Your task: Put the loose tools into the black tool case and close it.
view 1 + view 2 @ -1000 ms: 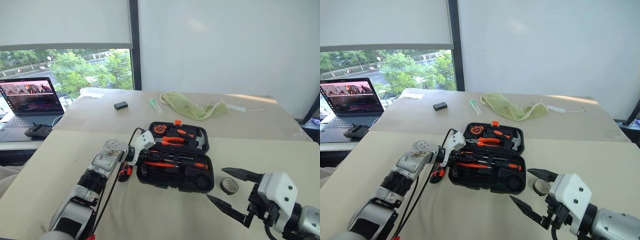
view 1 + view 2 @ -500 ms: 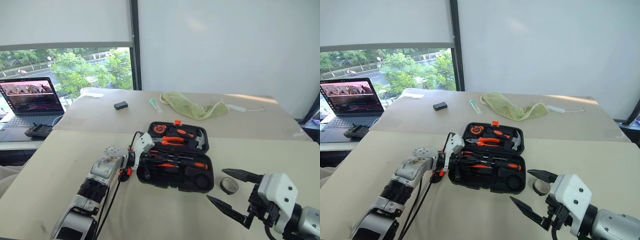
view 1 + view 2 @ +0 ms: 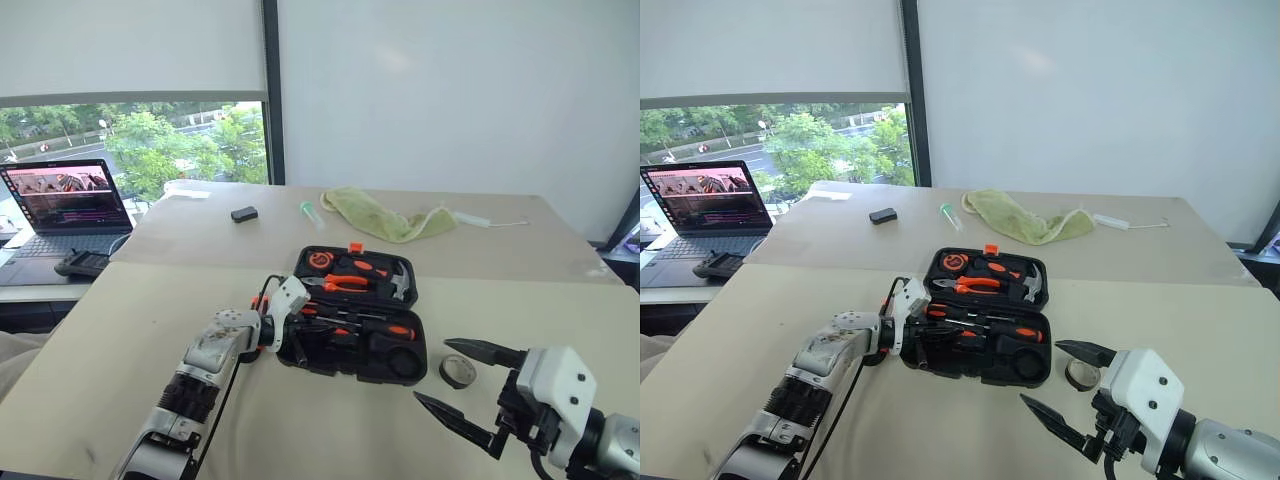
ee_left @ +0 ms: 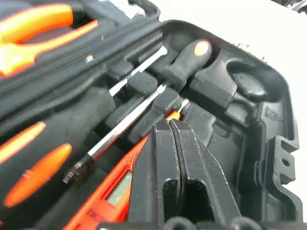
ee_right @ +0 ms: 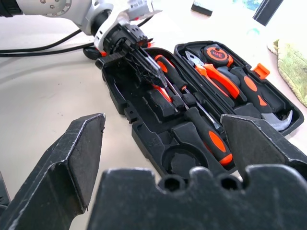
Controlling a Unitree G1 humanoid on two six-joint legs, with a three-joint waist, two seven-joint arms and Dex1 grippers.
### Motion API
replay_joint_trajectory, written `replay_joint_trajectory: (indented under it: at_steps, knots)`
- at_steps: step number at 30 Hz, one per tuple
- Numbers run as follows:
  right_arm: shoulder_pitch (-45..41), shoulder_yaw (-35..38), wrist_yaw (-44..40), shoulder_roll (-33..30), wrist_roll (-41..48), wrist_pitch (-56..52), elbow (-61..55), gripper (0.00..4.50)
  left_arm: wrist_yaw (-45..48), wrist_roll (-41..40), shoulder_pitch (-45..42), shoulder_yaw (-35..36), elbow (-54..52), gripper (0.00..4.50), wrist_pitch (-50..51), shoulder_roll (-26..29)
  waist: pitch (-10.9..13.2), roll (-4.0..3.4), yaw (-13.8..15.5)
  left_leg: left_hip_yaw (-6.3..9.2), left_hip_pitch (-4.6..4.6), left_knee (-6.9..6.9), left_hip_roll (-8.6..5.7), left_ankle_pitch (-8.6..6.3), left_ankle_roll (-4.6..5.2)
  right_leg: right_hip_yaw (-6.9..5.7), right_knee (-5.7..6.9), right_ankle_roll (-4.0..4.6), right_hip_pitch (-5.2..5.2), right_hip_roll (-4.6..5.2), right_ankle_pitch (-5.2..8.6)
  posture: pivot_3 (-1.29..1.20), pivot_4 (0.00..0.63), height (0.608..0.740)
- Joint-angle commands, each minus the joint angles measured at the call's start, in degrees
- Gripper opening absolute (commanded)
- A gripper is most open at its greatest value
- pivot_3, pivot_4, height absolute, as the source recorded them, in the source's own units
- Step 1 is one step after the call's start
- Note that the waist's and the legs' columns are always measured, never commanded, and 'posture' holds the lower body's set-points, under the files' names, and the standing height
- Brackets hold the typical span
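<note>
Tool (image 4: 108, 206), slim and red, lies in the open case (image 3: 395, 360) beneath the clenched left hand (image 4: 169, 125).

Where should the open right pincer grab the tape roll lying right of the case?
Probably across its rim, coming straight down: the small dark tape roll lies flat on the table, hole up, apart from the black tool case, nearest the right pincer.

1. An office or lab-like workroom: plain white walls and a large window (image 3: 140, 140) at far left with a roller blind (image 3: 130, 45), trees and a road outside.
2. Pale tables (image 3: 520, 250) pushed together.
3. An open laptop (image 3: 62, 205) on a side desk at left.
</note>
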State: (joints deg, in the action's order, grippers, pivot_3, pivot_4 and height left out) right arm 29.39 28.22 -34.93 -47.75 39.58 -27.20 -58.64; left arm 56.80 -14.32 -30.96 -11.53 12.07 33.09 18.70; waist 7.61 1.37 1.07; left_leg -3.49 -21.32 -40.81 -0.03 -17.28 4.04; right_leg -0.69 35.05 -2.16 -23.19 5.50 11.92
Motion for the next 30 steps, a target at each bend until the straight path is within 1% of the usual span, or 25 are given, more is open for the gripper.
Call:
replay_joint_trajectory:
  at_steps: [1,5,7,9,12,13,14,17,19,21,22,24,25,26,27,29,30]
  knots:
    - [-0.56,2.14,-0.45,-0.52,0.86,0.18,-1.36,4.50,-1.66,-0.59,2.11,-0.93,1.78,0.06,7.06,0.00,-0.01,-0.01,-0.02,0.01,0.02,0.01,0.01,0.00,0.00,-0.02,0.00,0.01,0.02,-0.01,0.01,0.00,0.150,0.740]
    - [-1.00,1.96,-0.46,-0.59,0.88,-0.03,-1.36,4.50,-3.56,-4.80,0.32,2.47,2.79,0.06,15.29,-1.38,-0.02,-0.02,-0.01,0.02,0.01,0.03,0.01,0.00,0.00,-0.02,0.00,-0.03,0.01,0.03,0.03,0.00,0.150,0.740]
    - [-1.52,1.51,-0.35,-0.58,0.76,-0.25,-1.36,4.50,-4.97,-8.41,-1.10,6.05,3.66,0.06,21.09,-2.53,-0.02,-0.01,0.01,0.02,0.01,0.03,0.00,0.00,0.00,-0.02,-0.01,-0.04,0.01,0.03,0.03,0.00,0.150,0.740]
    - [-2.04,1.06,-0.38,-0.44,0.63,-0.32,-1.36,4.50,-5.50,-13.44,-2.57,11.24,3.17,0.06,26.96,-3.18,-0.02,-0.02,-0.02,0.02,0.01,0.03,-0.01,0.00,0.00,-0.01,-0.01,-0.05,0.01,0.04,0.02,0.00,0.150,0.740]
    - [-2.82,0.63,-0.46,-0.22,0.66,-0.42,-1.25,4.50,-4.52,-22.57,-3.89,19.32,-2.91,0.06,33.42,-2.46,0.04,-0.01,-0.74,0.02,-0.02,0.09,0.02,-0.01,0.00,-0.01,0.01,-0.04,-0.09,-0.01,0.04,0.00,0.150,0.740]
    - [-2.94,0.58,-0.48,-0.15,0.66,-0.45,-1.22,4.50,-5.24,-24.58,-4.41,21.35,-4.52,0.06,35.09,-2.17,0.11,0.01,-0.84,0.02,-0.07,0.11,0.03,-0.02,-0.03,0.02,0.05,-0.02,-0.17,-0.04,0.04,0.00,0.150,0.740]
    - [-2.99,0.53,-0.59,-0.05,0.60,-0.33,-1.16,4.50,-7.27,-26.93,-5.75,24.82,-6.02,0.06,37.26,-1.81,0.12,0.03,-0.79,0.03,-0.21,0.10,0.04,0.00,-0.07,0.00,0.09,-0.01,-0.33,-0.07,0.04,0.00,0.150,0.740]
    - [-3.72,0.15,-0.90,0.18,0.75,-0.11,-0.77,4.50,-14.54,-29.05,-9.30,32.06,-9.14,0.06,39.02,-0.17,0.17,0.11,-0.38,0.07,-0.91,0.01,-0.01,0.11,-0.25,0.01,0.28,0.02,-1.05,-0.08,0.01,0.00,0.150,0.740]
    - [-4.32,-0.26,-1.26,0.30,0.74,0.00,-0.39,4.50,-18.31,-26.85,-9.47,32.20,-11.49,0.06,37.10,1.57,0.18,0.12,-0.32,0.09,-0.94,-0.01,-0.02,0.12,-0.26,-0.03,0.28,0.02,-1.05,-0.08,0.00,0.00,0.150,0.740]
    - [-5.61,-1.16,-2.15,0.13,0.67,0.24,0.78,4.50,-23.58,-24.38,-10.04,33.07,-13.63,0.58,36.33,3.83,0.18,0.12,-0.31,0.09,-0.88,0.01,-0.06,0.11,-0.25,-0.01,0.22,0.02,-0.96,-0.05,0.00,0.00,0.150,0.740]
    - [-6.01,-1.54,-2.51,0.14,0.56,0.36,1.14,4.50,-25.36,-23.82,-10.05,33.31,-14.57,0.70,36.31,4.62,0.18,0.12,-0.30,0.09,-0.86,0.01,-0.07,0.11,-0.24,-0.01,0.19,0.01,-0.94,-0.04,-0.01,0.00,0.150,0.740]
    - [-6.65,-2.16,-3.11,0.25,0.40,0.55,1.63,4.50,-28.05,-23.42,-9.64,33.46,-16.23,1.47,36.94,5.64,0.20,0.15,-0.08,0.09,-0.89,0.00,-0.08,0.10,-0.23,-0.02,0.16,0.00,-0.95,-0.02,-0.03,0.00,0.150,0.740]
    - [-7.61,-2.86,-3.74,0.19,0.41,0.85,2.41,4.50,-29.24,-21.44,-7.75,30.85,-19.56,1.84,37.51,8.48,0.21,0.18,-0.03,0.09,-0.90,0.00,-0.09,0.10,-0.23,-0.04,0.15,0.00,-0.94,-0.01,-0.03,0.00,0.150,0.740]
    - [-8.34,-3.36,-4.20,0.17,0.40,1.03,2.98,4.50,-30.13,-20.13,-6.35,28.89,-21.97,2.35,37.90,10.57,0.24,0.21,-0.14,0.09,-0.90,0.01,-0.09,0.10,-0.23,-0.03,0.16,0.00,-0.97,0.00,-0.03,0.00,0.150,0.740]
    - [-9.37,-4.00,-4.74,0.12,0.30,1.22,3.79,4.50,-31.82,-19.49,-5.16,27.95,-24.62,2.62,39.53,11.82,0.24,0.21,-0.31,0.09,-0.91,0.03,-0.08,0.11,-0.26,-0.02,0.15,0.00,-0.99,-0.02,-0.03,0.00,0.150,0.740]
    - [-10.65,-4.91,-5.56,0.22,0.00,1.50,4.76,4.50,-34.01,-17.72,-2.82,24.68,-28.53,3.42,41.47,14.71,0.26,0.22,-0.38,0.08,-0.87,0.08,-0.06,0.14,-0.33,0.02,0.16,0.04,-0.99,-0.02,-0.06,0.00,0.150,0.740]
    - [-11.35,-5.37,-5.94,0.22,-0.03,1.57,5.30,4.50,-35.14,-17.46,-1.90,23.70,-30.15,3.79,43.56,15.18,0.27,0.20,-0.38,0.09,-0.87,0.10,-0.07,0.16,-0.35,-0.02,0.16,0.05,-1.00,0.00,-0.05,0.00,0.150,0.740]
